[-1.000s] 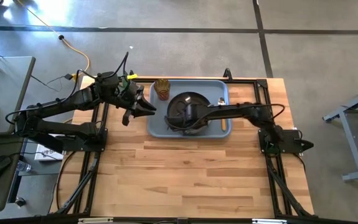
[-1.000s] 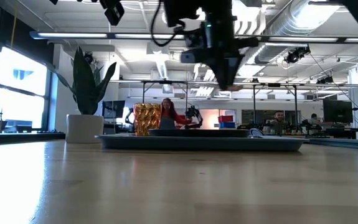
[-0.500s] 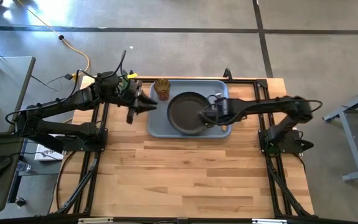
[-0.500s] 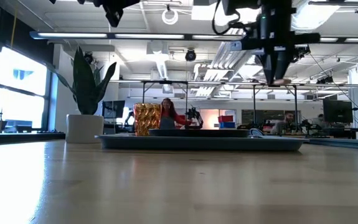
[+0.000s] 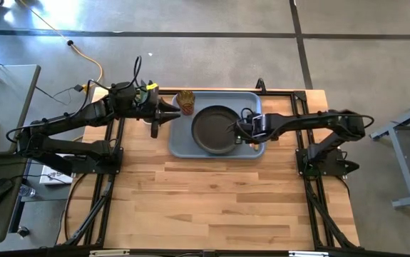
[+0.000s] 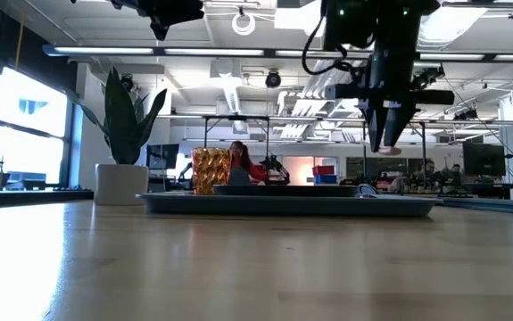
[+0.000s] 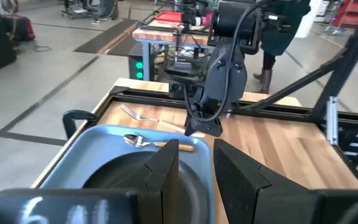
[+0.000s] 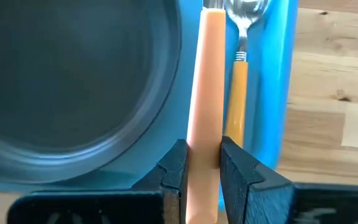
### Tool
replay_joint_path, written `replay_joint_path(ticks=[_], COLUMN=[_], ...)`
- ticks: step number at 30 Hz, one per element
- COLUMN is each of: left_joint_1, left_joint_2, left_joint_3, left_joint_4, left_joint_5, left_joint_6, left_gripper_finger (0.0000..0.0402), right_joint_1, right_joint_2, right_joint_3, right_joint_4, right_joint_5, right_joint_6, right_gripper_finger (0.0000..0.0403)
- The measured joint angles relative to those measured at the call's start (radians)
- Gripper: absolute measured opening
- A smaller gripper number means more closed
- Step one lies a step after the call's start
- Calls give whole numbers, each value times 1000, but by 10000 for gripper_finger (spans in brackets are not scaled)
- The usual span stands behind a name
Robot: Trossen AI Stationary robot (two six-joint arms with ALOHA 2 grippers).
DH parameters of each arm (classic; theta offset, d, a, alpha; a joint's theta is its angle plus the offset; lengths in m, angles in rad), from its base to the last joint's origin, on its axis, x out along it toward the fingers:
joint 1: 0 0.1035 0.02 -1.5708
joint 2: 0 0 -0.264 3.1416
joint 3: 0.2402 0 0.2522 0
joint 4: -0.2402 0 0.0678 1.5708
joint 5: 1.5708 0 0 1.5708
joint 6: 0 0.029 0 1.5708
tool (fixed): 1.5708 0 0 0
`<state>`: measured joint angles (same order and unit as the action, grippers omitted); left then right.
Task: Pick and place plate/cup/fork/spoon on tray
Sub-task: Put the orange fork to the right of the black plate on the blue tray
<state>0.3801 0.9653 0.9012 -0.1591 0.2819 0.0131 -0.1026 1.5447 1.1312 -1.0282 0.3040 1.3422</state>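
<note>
We found the right claw (image 8: 202, 163) closed on a slim pale-orange handle — by our reading the fork (image 8: 204, 93), though its tines were hidden from the right wrist view. It hung just above the tray's (image 5: 180, 145) right-hand strip, between the plate (image 5: 214, 129) and the rim. The spoon (image 8: 241, 56) already lay in that strip, its tan handle parallel to the held handle and just beside it, on the side away from the plate. That was the relation we judged decisive: both long axes ran along the tray's short side, so a straight lowering would set the fork between plate and spoon. The cup (image 5: 185, 101) stood in the tray's far-left corner. The left claw (image 5: 170, 115) waited by the tray's left edge, slightly parted and empty.
</note>
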Motion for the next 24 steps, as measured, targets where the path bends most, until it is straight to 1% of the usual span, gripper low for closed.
replay_joint_path(ticks=[4,9,13,19,24], left_joint_1=[0,0,0,0,0], left_joint_2=[0,0,0,0,0], left_joint_3=[0,0,0,0,0], left_joint_4=[-2,-1,-1,-1,-1], left_joint_5=[-27,-33,-41,-90,-92], left_joint_6=[-2,-1,-1,-1,-1], left_gripper_finger=[90,90,90,90,90], right_joint_1=[-39,-78,-95,-94,-96], right_joint_2=[14,37,77,130,152], right_joint_3=[-18,-19,-19,-19,-19], right_joint_4=[13,43,53,66,69], right_joint_5=[-21,-37,-76,-100,-109], right_joint_6=[-42,-78,-55,-3,3], right_gripper_finger=[44,44,44,44,44])
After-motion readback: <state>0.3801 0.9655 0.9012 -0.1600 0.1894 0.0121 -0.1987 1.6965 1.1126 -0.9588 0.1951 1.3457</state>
